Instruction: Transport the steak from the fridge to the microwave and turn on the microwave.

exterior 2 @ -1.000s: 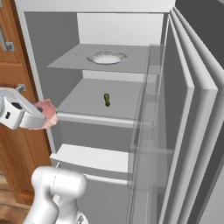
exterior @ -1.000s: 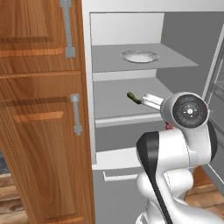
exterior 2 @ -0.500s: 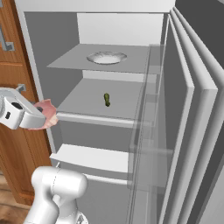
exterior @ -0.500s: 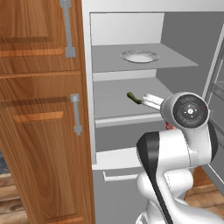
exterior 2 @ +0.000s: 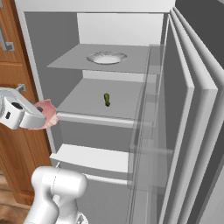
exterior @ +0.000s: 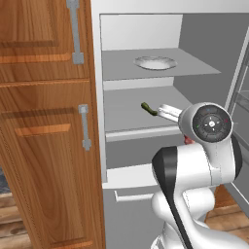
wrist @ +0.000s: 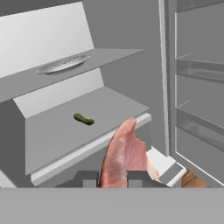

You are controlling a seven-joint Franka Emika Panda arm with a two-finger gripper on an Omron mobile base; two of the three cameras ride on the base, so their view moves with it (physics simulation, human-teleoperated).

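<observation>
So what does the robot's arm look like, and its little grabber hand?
The arm is fat, round and shiny white, with a black band at one joint and a dark round cap with tiny coloured dots. The gripper has two small dark grey finger tips.

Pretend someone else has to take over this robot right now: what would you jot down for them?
Gripper: shut on the steak, which stands up between the fingers, clear of the shelves.
Fridge: door open; a small green item lies on the middle shelf, a dish on the top one.
Done: steak is out of the fridge.
Left: carry it to the microwave, put it in, switch the microwave on.
</observation>
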